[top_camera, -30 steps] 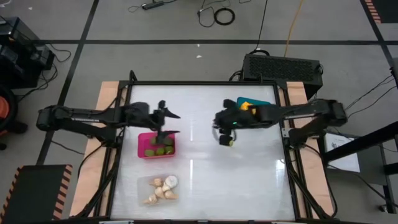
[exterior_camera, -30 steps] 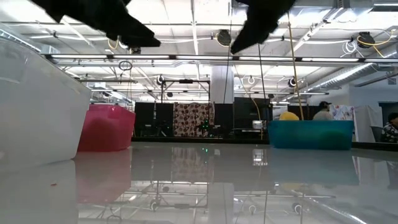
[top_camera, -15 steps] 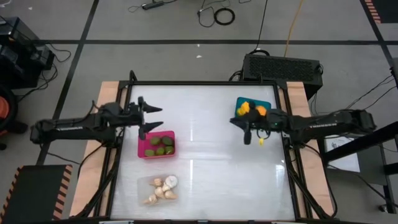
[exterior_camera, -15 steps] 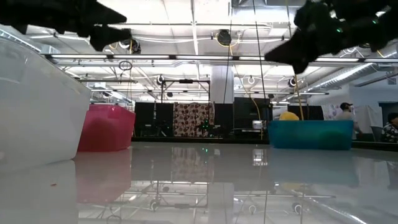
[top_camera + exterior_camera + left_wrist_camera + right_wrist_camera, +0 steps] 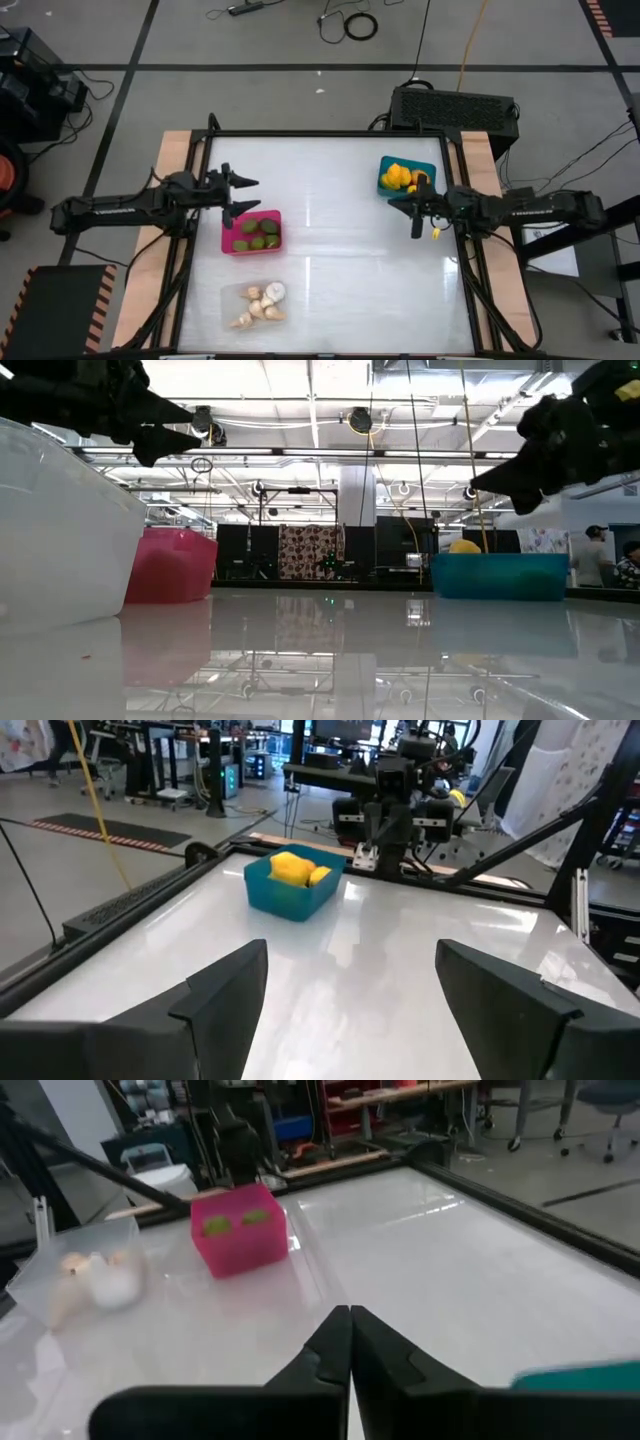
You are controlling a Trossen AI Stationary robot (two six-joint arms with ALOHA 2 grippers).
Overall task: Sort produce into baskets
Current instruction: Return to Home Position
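Left hand point(image 5: 248, 195) is open and empty, just by the pink bin point(image 5: 227, 235). Right hand point(image 5: 350, 1322) is pinched together, empty, beside the teal bin point(image 5: 384, 166). Both have pulled back from mid-worktop point(image 5: 330, 245). Green fruits point(image 5: 256, 234) are in pink, yellow fruits point(image 5: 398, 177) in teal, garlic point(image 5: 264, 301) in the clear bin point(image 5: 230, 291). None loose, so sorting looks done.

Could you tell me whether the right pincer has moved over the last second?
Yes. The right pincer has drawn back from mid-table toward the right edge, ending beside the teal bin.
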